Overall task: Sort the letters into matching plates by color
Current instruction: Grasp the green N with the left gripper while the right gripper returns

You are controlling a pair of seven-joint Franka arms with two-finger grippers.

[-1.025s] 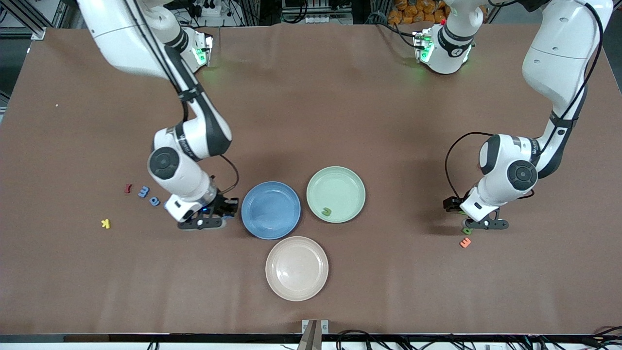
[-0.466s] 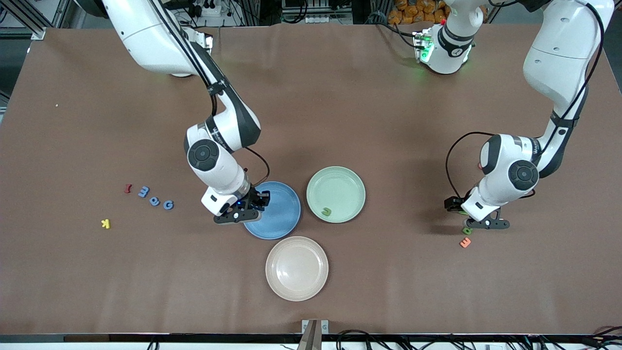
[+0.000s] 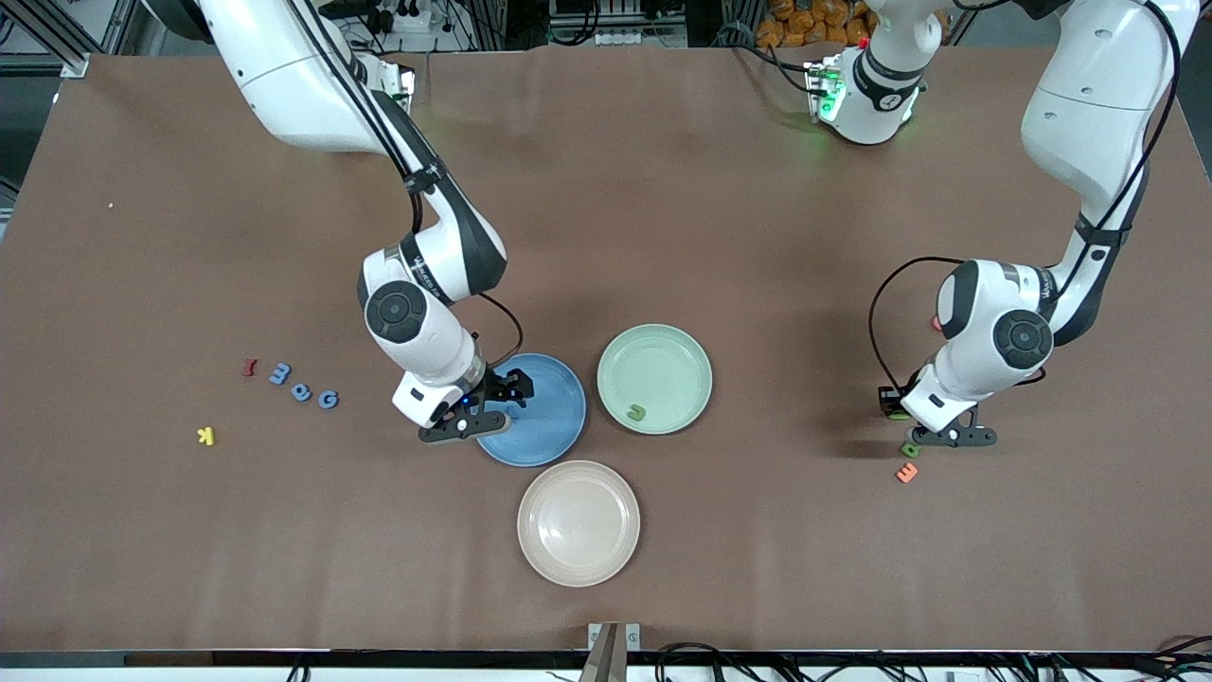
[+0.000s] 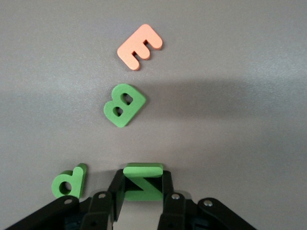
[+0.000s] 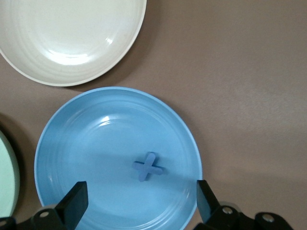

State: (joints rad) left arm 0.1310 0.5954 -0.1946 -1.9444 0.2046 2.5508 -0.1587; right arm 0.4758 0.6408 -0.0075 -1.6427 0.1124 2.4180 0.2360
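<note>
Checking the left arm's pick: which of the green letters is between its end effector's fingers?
The chunky green letter Z, clamped between the left end effector fingers. The green B and green lowercase letter lie free on the table.

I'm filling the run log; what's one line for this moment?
right gripper: open over blue plate, blue X lying in it | left gripper: shut on green Z | green B, orange E on table

Brown desk [image 3: 663,218] carries three plates clustered mid-desk: blue plate [image 3: 549,426], pale green plate [image 3: 663,369], cream plate [image 3: 579,523] nearest the front camera. Toward the right arm's end: red letter [image 3: 249,367], blue letters [image 3: 302,390], yellow K [image 3: 205,436]. Toward the left arm's end: green B [image 4: 123,105], orange E [image 4: 139,46].
</note>
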